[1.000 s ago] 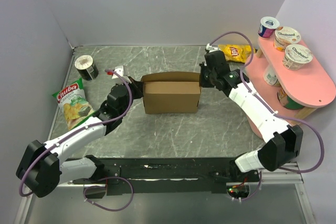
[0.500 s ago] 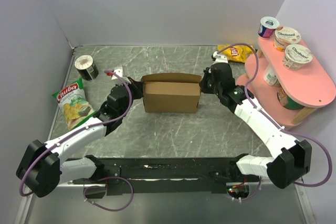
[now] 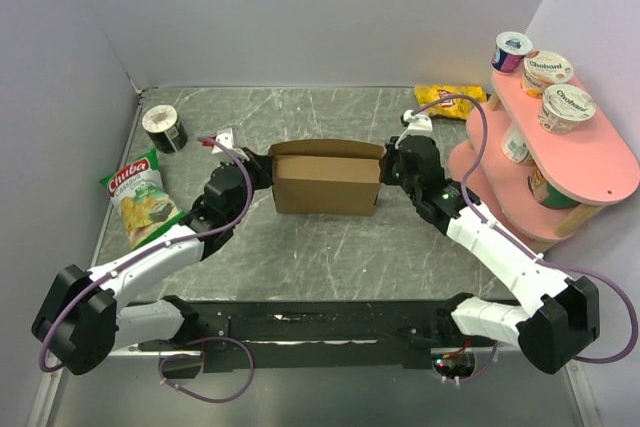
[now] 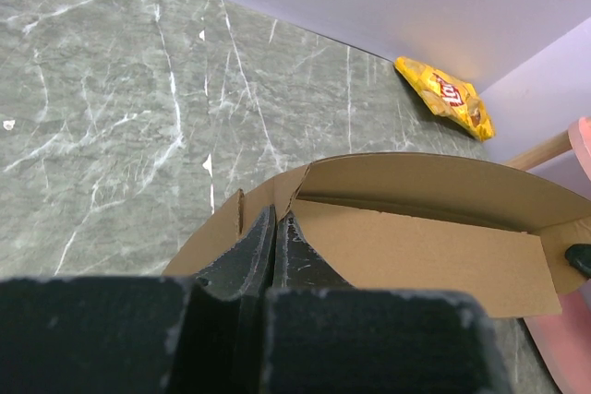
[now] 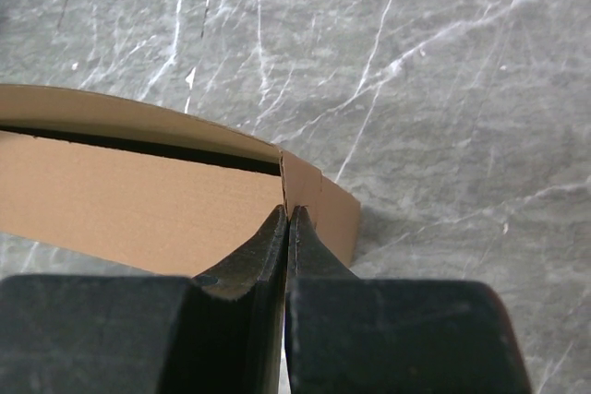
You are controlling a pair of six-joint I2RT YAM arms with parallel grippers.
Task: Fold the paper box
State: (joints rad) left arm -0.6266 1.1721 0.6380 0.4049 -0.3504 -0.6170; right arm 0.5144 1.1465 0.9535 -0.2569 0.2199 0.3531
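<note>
Grey marbled worktop [image 3: 330,267] and pale walls frame the scene. The left jaws are shut tight, tips pressed into the left end of the paper box [image 3: 327,185]. The right jaws are shut too, tips at the crease of its right end corner. Whether either pair nips a card edge I cannot tell. Pushing in from both ends probably braces the box and tucks its end flaps while the lid stands open along the far side. The box sits mid-worktop, between the arms.

Further out lie a green snack bag [image 3: 140,197], a dark can [image 3: 164,128], a yellow chip bag [image 3: 450,99] and a pink shelf [image 3: 600,172] of yoghurt cups.

Since a second ago the right arm has swung nearer, its cable now crossing the yellow bag. The box and left arm have not moved.
</note>
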